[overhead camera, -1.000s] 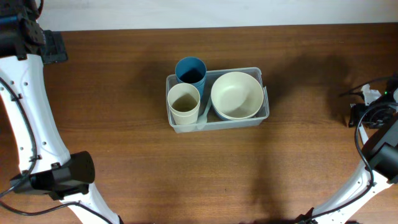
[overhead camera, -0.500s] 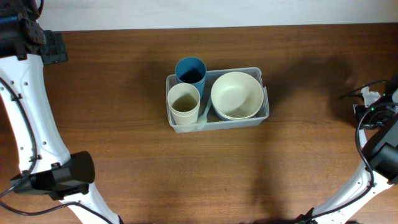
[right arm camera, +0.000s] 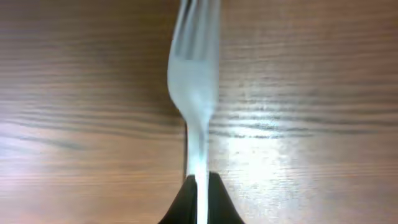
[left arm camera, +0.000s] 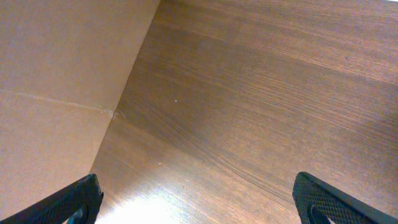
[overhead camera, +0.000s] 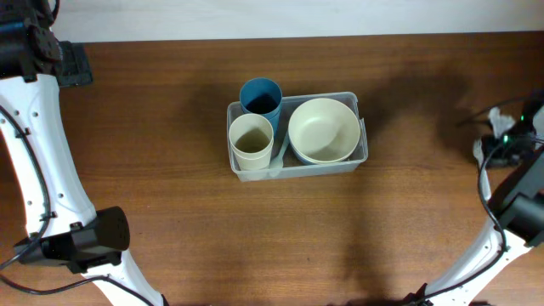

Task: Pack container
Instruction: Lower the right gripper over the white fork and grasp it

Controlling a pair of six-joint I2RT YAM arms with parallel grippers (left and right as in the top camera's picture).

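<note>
From overhead, the clear plastic container [overhead camera: 323, 168] sits mid-table [overhead camera: 170, 212], well apart from both arms, holding a blue cup [overhead camera: 260, 96], a cream cup [overhead camera: 251, 140] and a cream bowl [overhead camera: 323, 129]. In the left wrist view, the left gripper [left arm camera: 196, 190] is spread wide and grasps nothing above bare wood. In the right wrist view, the right gripper [right arm camera: 198, 186] is clenched on the handle of a whitish plastic fork [right arm camera: 194, 81], its tines pointing away.
</note>
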